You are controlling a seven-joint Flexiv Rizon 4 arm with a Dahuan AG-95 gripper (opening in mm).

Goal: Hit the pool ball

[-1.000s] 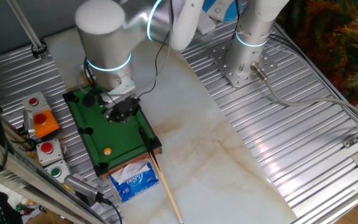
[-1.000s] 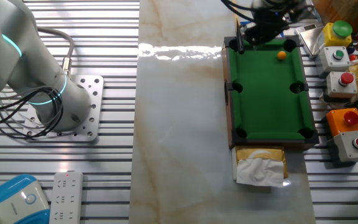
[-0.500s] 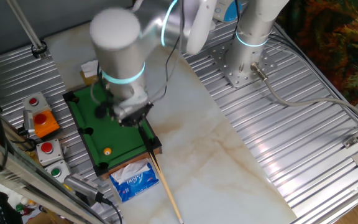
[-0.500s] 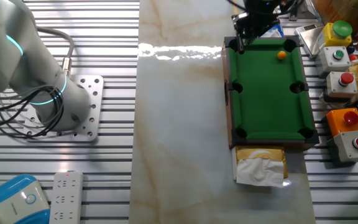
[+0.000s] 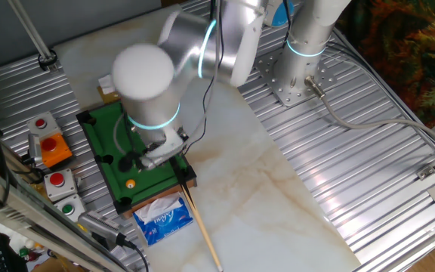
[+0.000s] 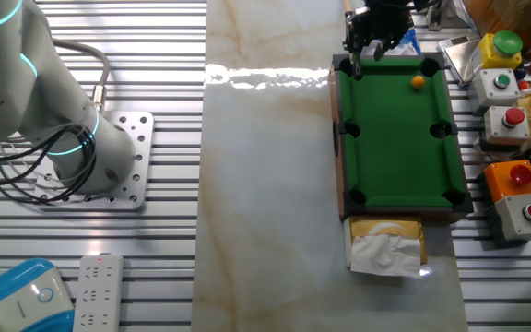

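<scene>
The jaws sit low over the mini pool table (image 5: 127, 162), and neither view shows clearly whether they are open or closed or clamped on anything; the cue's thin dark end lies below the gripper (image 6: 369, 37) over the table's corner at the top of the other fixed view. In the first fixed view the gripper (image 5: 151, 155) hangs over the lower right part of the green felt, just up and right of the pool ball (image 5: 131, 183), apart from it. The pool ball (image 6: 418, 81) lies on the felt near one end rail, close to a corner pocket, and the gripper's place beside it reads as a set-up for a strike rather than a strike under way. A pale wooden cue (image 5: 201, 227) lies along the table's edge and out over the marble toward the bottom of the frame, touching nothing of the gripper that I can see. A tissue pack (image 5: 161, 217) lies against the end of the pool table. The button boxes (image 6: 510, 120) with red and green caps stand in a row at the left edge of that view. The whole sits on a marble slab (image 6: 265, 184) flanked by ribbed metal plates (image 5: 353, 136); in the other fixed view the arm's base (image 5: 297, 72) is bolted at the left, and a power strip (image 6: 98, 293) lies in the lower left corner.
</scene>
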